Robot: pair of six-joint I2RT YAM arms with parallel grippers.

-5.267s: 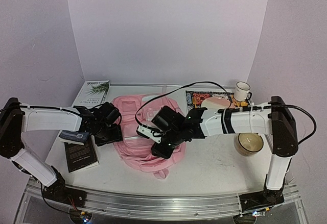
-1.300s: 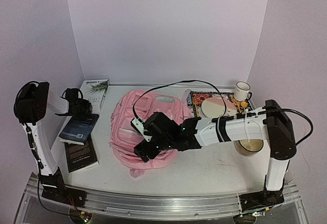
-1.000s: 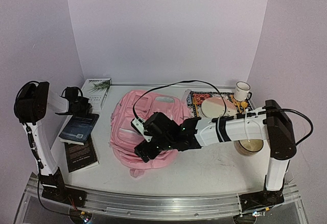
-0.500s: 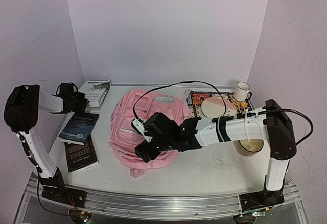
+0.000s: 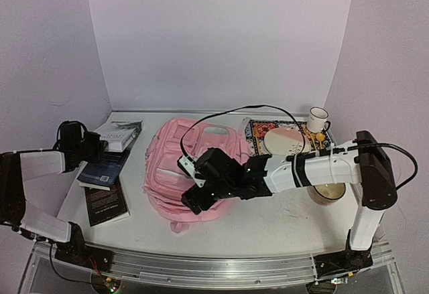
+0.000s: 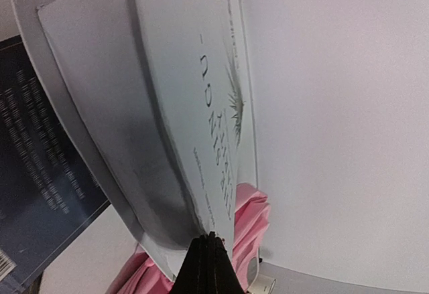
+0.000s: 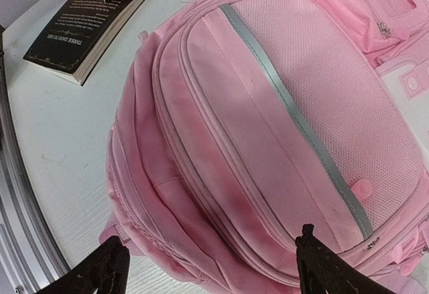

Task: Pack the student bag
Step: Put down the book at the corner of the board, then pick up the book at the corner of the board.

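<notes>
The student bag (image 5: 191, 157), a big soft pink backpack, lies flat mid-table with its zipped front pockets up. My right gripper (image 5: 194, 197) hovers open over its near end; in the right wrist view both fingertips (image 7: 314, 262) straddle the bag (image 7: 268, 140) with nothing between them. My left gripper (image 5: 100, 147) is at the left edge, shut on the corner of a white book (image 5: 120, 133). In the left wrist view the jaws (image 6: 209, 240) pinch the tilted white book (image 6: 181, 106), with the pink bag (image 6: 249, 217) behind.
A dark blue book (image 5: 104, 168) and a black book (image 5: 105, 202) lie left of the bag. At the back right sit a patterned placemat (image 5: 258, 130), a pale plate (image 5: 283, 140) and a white mug (image 5: 318, 118). A bowl (image 5: 326, 188) stands by the right arm.
My left arm has swung down and toward the near left, pulling the white book up and tilting it off the table. My right gripper has barely shifted over the bag.
</notes>
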